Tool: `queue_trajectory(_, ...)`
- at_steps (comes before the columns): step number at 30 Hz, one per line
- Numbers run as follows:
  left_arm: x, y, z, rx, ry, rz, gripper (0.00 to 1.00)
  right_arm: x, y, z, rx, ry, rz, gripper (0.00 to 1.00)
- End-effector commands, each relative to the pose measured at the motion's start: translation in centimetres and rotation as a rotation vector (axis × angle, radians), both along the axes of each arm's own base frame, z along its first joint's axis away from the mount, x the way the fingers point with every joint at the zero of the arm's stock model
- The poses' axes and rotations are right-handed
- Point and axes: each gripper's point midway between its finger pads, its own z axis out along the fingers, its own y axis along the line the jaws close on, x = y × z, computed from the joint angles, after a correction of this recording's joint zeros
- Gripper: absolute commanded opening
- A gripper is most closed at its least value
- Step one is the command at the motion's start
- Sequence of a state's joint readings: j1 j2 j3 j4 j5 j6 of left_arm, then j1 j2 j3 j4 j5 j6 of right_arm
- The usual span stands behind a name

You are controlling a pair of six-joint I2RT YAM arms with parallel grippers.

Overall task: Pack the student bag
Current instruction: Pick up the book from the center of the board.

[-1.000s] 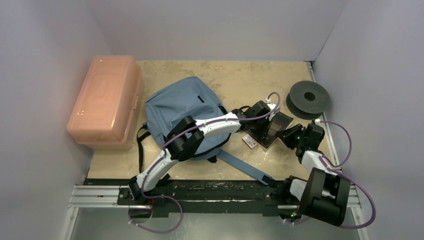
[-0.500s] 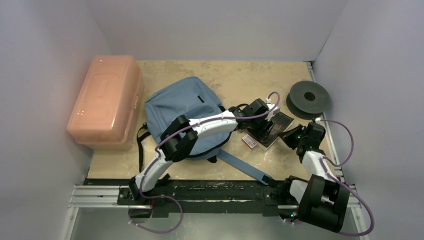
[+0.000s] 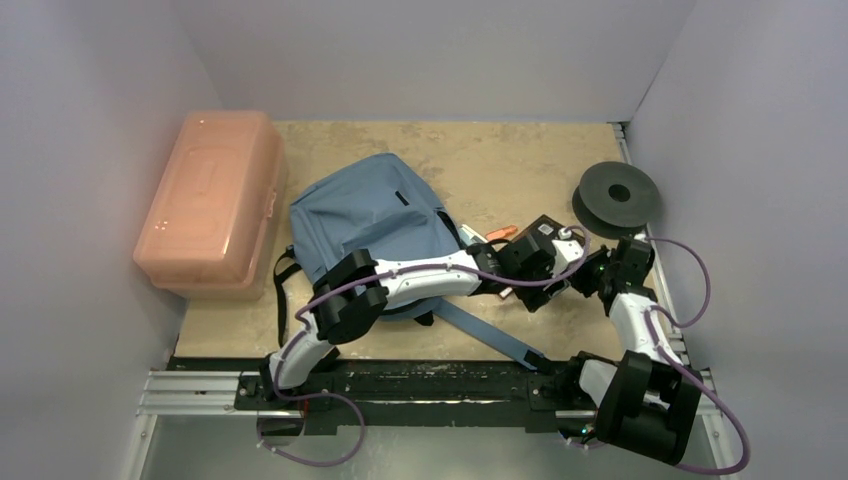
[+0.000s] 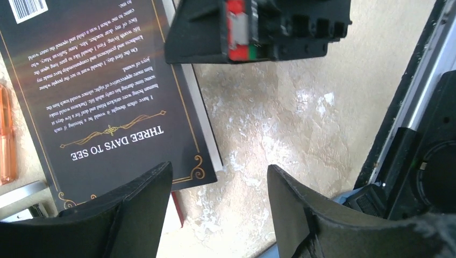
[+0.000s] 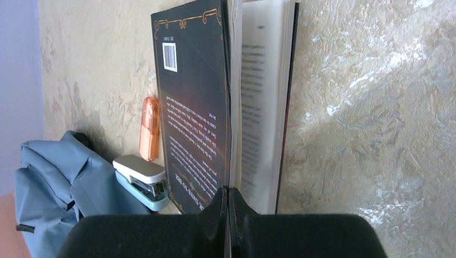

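The blue-grey student bag (image 3: 375, 230) lies flat left of centre; its edge shows in the right wrist view (image 5: 48, 183). A black book titled "Three Days to See" (image 5: 196, 107) lies right of it, back cover up. My right gripper (image 5: 228, 199) is shut on the edge of that cover, which stands lifted off the white pages (image 5: 263, 107). My left gripper (image 4: 220, 215) is open and empty, its jaws over bare table at the book's corner (image 4: 107, 91). In the top view both grippers, left (image 3: 548, 258) and right (image 3: 590, 272), meet over the book.
An orange pen-like item (image 5: 149, 129) and a white-and-blue stapler (image 5: 141, 180) lie between bag and book. A black spool (image 3: 617, 195) sits at the far right. A salmon-pink plastic box (image 3: 210, 200) stands at the left. A bag strap (image 3: 490, 335) runs toward the front rail.
My left gripper has moved nearer, off the middle of the book to its corner. My right gripper has shut on the book's edge. The orange item is now uncovered.
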State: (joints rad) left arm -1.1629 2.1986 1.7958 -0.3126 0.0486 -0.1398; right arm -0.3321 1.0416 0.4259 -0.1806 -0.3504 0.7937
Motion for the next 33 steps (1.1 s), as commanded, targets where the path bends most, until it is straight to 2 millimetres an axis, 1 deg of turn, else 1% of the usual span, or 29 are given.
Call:
queue_trajectory(1,2.1,-0.5,1.9,-0.026,-0.156,0.066,0.62,1.0,0.3,2.1,0.037,-0.024,-0.005,0.00)
queue_trajectory(4,2.7,-0.2,0.8,0.006,-0.189,0.089,0.55,1.0,0.3,2.4,0.042,-0.022,-0.008,0.00)
queue_trajectory(7,3.5,0.0,0.5,0.032,-0.235,0.118,0.52,1.0,0.3,2.6,0.045,-0.025,-0.015,0.00)
queue_trajectory(9,3.6,-0.1,0.2,0.049,-0.266,0.115,0.51,0.9,0.4,2.5,0.053,-0.021,-0.019,0.00)
queue_trajectory(10,3.5,-0.2,0.0,0.060,-0.279,0.107,0.51,0.9,0.4,2.5,0.058,-0.018,-0.019,0.00)
queue_trajectory(13,3.2,-0.5,-0.5,0.075,-0.293,0.099,0.57,1.0,0.5,2.4,0.070,-0.012,-0.021,0.00)
queue_trajectory(18,2.9,-0.9,-1.1,0.083,-0.288,0.089,0.59,0.9,0.7,2.5,0.085,-0.013,-0.023,0.00)
queue_trajectory(21,2.6,-0.9,-0.9,0.077,-0.285,0.083,0.62,1.0,0.7,2.6,0.082,-0.013,-0.024,0.00)
queue_trajectory(26,2.2,-0.5,0.5,0.049,-0.267,0.095,0.66,0.9,0.6,2.6,0.083,-0.012,-0.031,0.00)
queue_trajectory(29,1.6,-0.6,1.4,0.020,-0.243,0.094,0.67,1.0,0.7,2.5,0.089,-0.009,-0.029,0.00)
queue_trajectory(33,1.1,-0.5,1.8,-0.004,-0.222,0.096,0.68,1.0,0.7,2.5,0.093,-0.010,-0.026,0.00)
